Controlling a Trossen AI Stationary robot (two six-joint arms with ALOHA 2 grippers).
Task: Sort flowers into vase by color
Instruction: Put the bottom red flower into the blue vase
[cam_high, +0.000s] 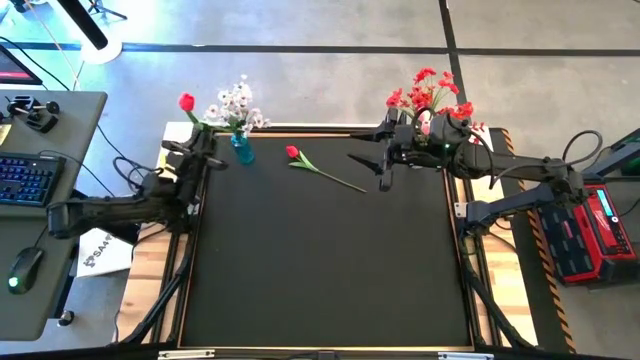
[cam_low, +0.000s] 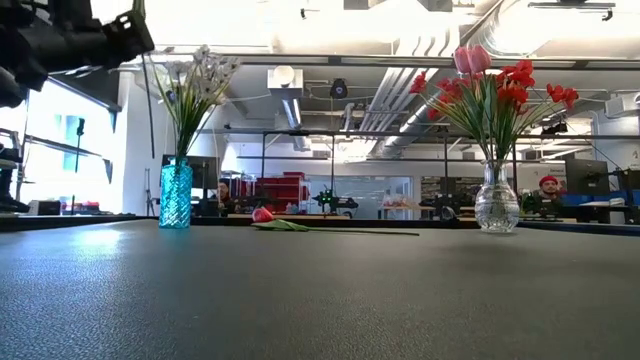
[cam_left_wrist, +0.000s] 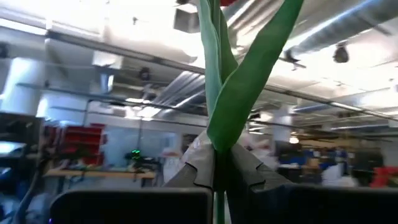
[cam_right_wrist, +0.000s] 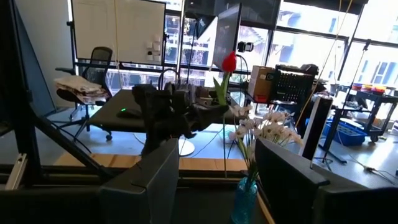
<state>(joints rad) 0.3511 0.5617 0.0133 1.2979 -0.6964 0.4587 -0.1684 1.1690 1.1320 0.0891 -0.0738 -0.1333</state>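
Note:
My left gripper (cam_high: 204, 138) is shut on a single red bud flower (cam_high: 186, 101) and stands raised beside the blue vase (cam_high: 242, 151) at the table's far left. That vase holds white blossom sprays (cam_high: 237, 104). A second red bud flower (cam_high: 293, 152) lies flat on the mat, its stem running toward the right. My right gripper (cam_high: 373, 168) is open, near that stem's end and in front of the clear vase (cam_low: 496, 205). The clear vase holds red sprays (cam_high: 428, 90) and two pink tulips (cam_low: 472, 58). My left gripper (cam_left_wrist: 217, 163) pinches the red bud's green stem (cam_left_wrist: 217, 177) between its two fingers, just below the leaves (cam_left_wrist: 245, 93). The fingers lie across the stem. The flower is lifted clear and stands upright, bud (cam_right_wrist: 229, 61) on top, and its lower stem (cam_low: 150, 105) hangs below the fingers.
A black mat (cam_high: 320, 270) covers the table, with a wooden border (cam_high: 150, 290). A desk with a keyboard (cam_high: 25, 180) and a mouse (cam_high: 25, 268) stands to the left. A red device (cam_high: 585, 235) sits to the right. People show in the room beyond the table (cam_low: 548, 185).

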